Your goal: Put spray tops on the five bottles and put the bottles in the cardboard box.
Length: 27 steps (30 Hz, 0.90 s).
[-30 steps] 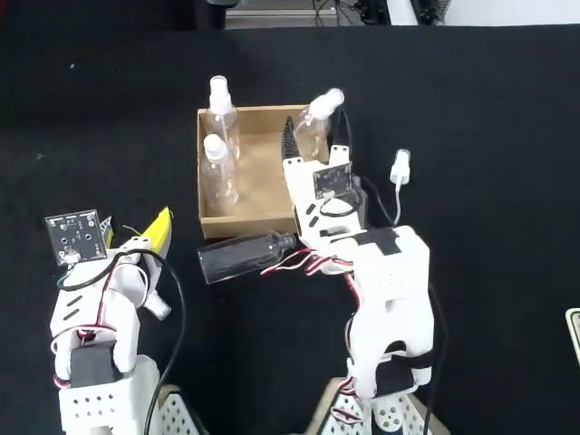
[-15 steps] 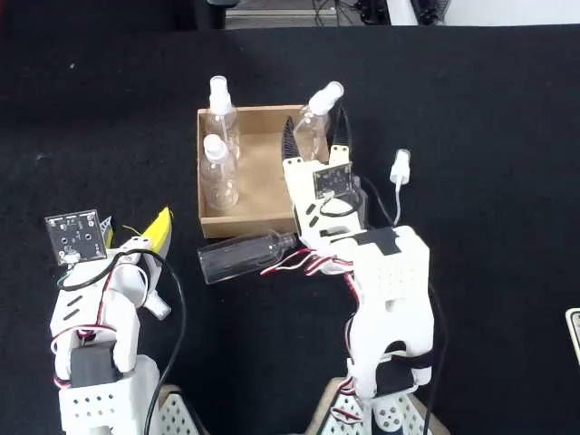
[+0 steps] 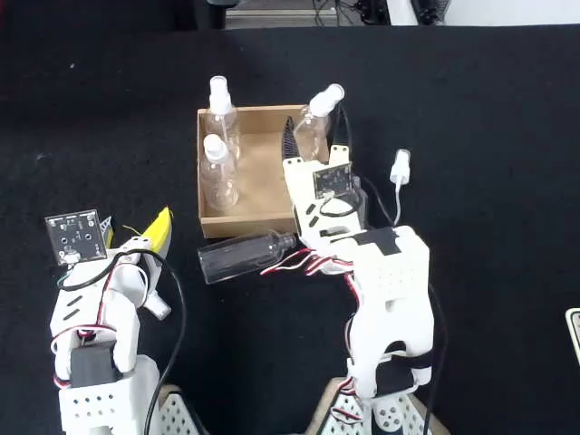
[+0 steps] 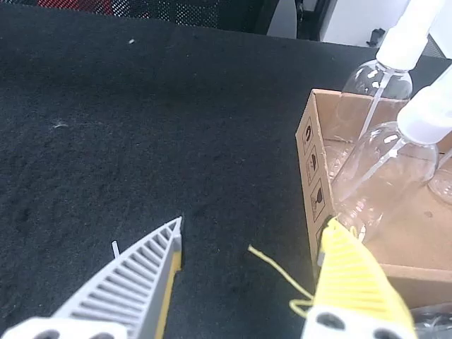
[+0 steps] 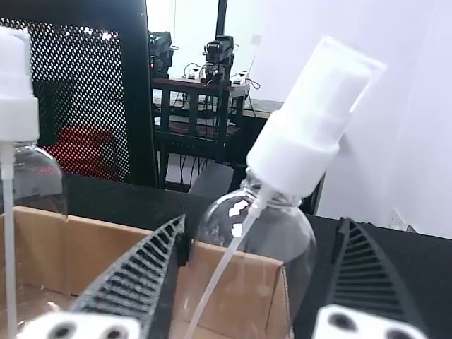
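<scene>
Cardboard box [image 3: 263, 195] sits mid-worktop [image 3: 489, 109], brown and open-topped. Along its left wall stand a far bottle [image 3: 220, 113] and a near bottle [image 3: 218, 174], both clear, round-shouldered plastic with white spray tops and thin dip tubes showing through the sides.

Over at the box's far right corner, a third bottle [image 3: 314, 129] leans outward with its top on. The right gripper [image 5: 263, 226] straddles it, a black ribbed finger either side with slim gaps showing, so the grip reads as released, not clenched. My guess is the corner props that bottle, hence the tilt. Whether its base sits flat on the box floor I cannot tell. The spot makes sense, since it leaves the box's middle free for more bottles.

Just outside the near wall, a bare bottle [image 3: 240, 256] lies on its side on the black, cloth-like worktop, neck toward the right arm, no top fitted. Its likely partner, a loose spray top [image 3: 400, 168], rests well apart to the right, tube trailing.

The left gripper [image 4: 254, 229] hangs low near the box's near left corner, one grey ribbed finger and one yellow, spread wide and holding nothing. I'd say it's well placed to steady the bare bottle while a top goes on.
</scene>
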Available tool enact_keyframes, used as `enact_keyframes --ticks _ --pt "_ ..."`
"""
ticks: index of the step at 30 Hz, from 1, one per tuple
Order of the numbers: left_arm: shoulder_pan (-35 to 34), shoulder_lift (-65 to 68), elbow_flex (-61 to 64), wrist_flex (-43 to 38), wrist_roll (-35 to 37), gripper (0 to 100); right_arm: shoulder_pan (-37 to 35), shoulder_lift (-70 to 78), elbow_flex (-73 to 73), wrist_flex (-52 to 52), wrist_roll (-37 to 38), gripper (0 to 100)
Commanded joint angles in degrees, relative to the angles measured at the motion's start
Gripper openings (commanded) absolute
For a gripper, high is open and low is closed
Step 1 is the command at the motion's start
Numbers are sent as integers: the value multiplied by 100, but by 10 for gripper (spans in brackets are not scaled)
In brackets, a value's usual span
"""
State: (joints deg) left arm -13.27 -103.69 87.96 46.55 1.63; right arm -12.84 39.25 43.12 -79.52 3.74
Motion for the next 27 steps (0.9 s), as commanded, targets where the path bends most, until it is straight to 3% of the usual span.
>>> enact_keyframes --ticks 1,27 --pt "75 -70 -75 -44 35 289 -79 -374 4 -97 62 284" --pt "75 -70 -75 -44 35 289 -62 -866 330 246 44 284"
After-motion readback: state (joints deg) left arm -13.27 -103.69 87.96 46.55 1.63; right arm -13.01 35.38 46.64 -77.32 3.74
